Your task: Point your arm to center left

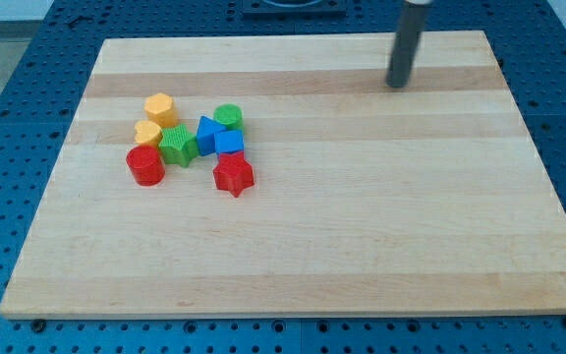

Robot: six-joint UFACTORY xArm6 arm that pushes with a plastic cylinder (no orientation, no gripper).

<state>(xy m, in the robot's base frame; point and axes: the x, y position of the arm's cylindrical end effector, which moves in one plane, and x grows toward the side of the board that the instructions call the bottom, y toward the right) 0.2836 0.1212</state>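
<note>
My tip [397,85] touches the wooden board [362,226] near the view's top right, far to the right of all the blocks. The blocks sit in a cluster at the view's left centre: a yellow hexagon [158,105], a yellow heart-like block [147,132], a green star, a green cylinder [228,117], a blue triangle-like block [208,132], a blue cube [229,144], a red cylinder [145,164] and a red star [233,175].
The board lies on a blue perforated table [8,118] that shows on all sides of it. The dark rod rises out of the view's top edge.
</note>
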